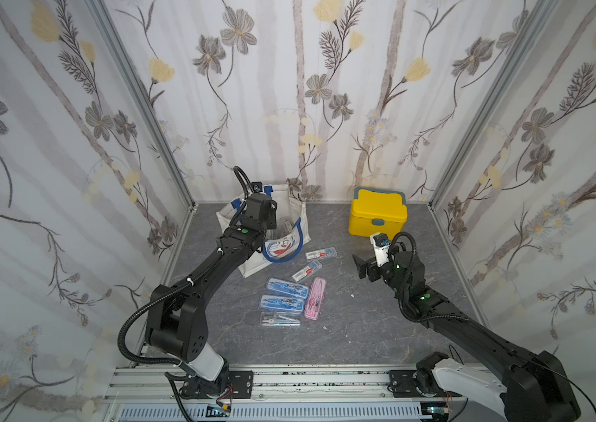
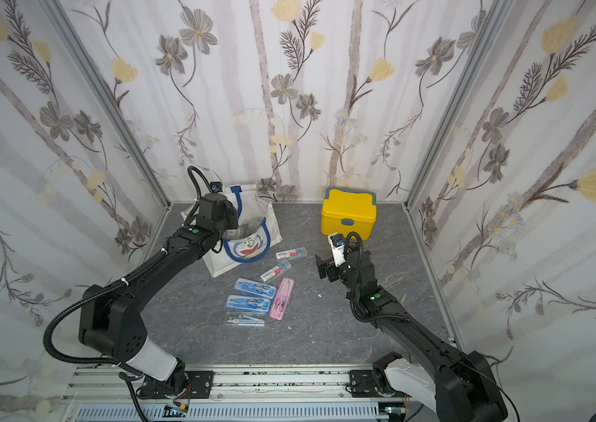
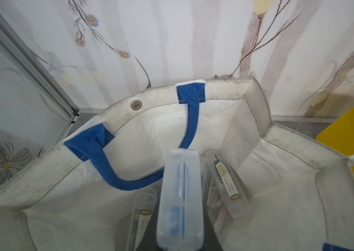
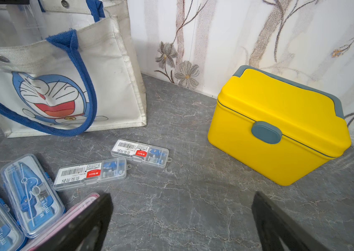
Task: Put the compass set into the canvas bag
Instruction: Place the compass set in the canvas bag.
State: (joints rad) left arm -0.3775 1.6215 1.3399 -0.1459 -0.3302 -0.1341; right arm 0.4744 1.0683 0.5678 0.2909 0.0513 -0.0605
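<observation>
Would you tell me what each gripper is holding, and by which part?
The left gripper grips a clear compass case by one end, above the open canvas bag. The right gripper stands open, holding nothing.

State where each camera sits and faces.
Top views: high in front, looking down on the grey marbled table; left arm, right arm.
Left wrist: above white canvas bag with blue handles, looking in; left gripper shut on a clear plastic compass case.
Right wrist: low, facing bag and yellow lidded plastic box; right gripper open.
Shared: wrist views both show bag, box.
</observation>
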